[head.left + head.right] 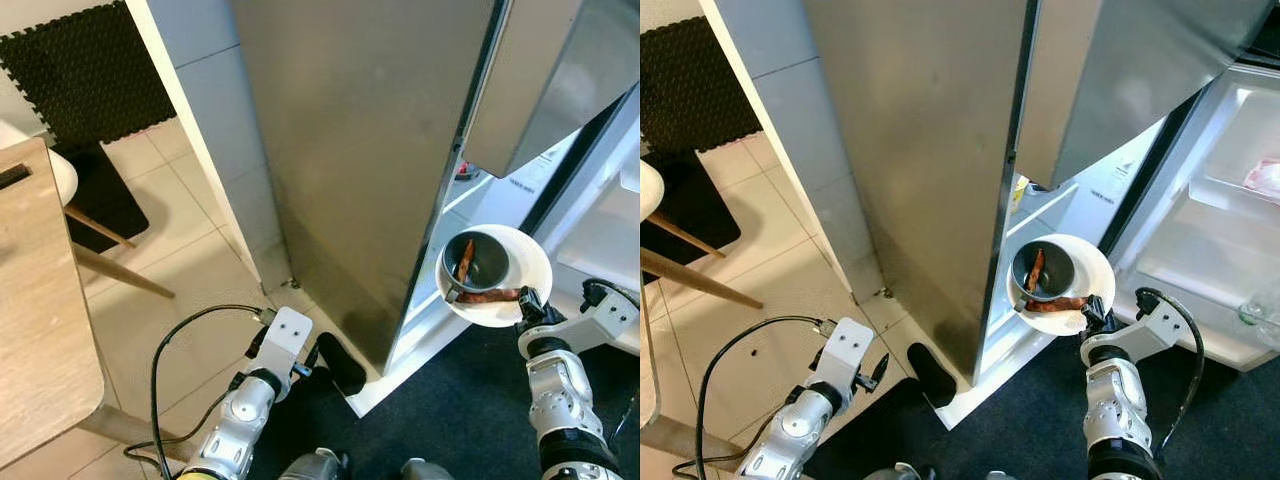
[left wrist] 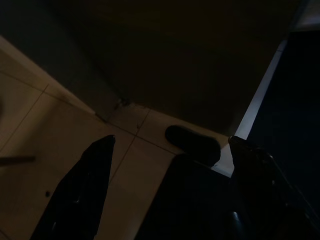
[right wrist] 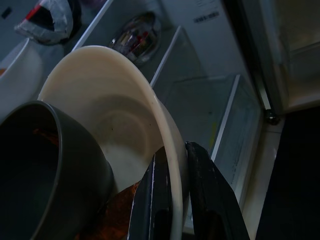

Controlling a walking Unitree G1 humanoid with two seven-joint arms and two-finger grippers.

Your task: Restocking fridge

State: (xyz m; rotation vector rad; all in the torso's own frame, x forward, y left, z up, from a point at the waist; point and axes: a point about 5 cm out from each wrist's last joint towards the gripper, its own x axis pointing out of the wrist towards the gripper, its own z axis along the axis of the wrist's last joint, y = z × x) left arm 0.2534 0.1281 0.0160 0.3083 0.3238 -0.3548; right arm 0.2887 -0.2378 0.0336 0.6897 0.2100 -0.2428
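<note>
Between the two black fingers (image 3: 207,195) of the right gripper (image 3: 172,200) the rim of a white plate (image 3: 125,110) is sitting, and the fingers are pressing together on it from both sides. From the head camera, the plate (image 1: 525,270) is staying just above this gripper (image 1: 527,308), in front of the open fridge (image 1: 1210,230), near the lower edge of its steel door (image 1: 350,150). A dark grey bowl (image 1: 478,262) is standing on the plate, and a reddish-brown strip of food (image 1: 465,260) is leaning inside it. Another reddish strip (image 1: 490,296) is lying on the plate just beside the bowl, on the side nearest to the gripper.

The left gripper (image 1: 335,362) is hanging low over the tiled floor (image 1: 200,270), well apart from the plate, and its fingers (image 2: 85,190) are standing apart with nothing between them. Its wrist picture is very dark; a dark oval thing (image 2: 192,144) is lying on the floor there, and I cannot tell what it is.

Inside the fridge, a pink packet (image 1: 1262,178) is being cut by the picture edge. In the right wrist picture some wrapped things (image 3: 132,37) are lying on the fridge shelves behind the plate, but they are too blurred to name. At the far left, a wooden table (image 1: 35,320) is partly out of the picture.
</note>
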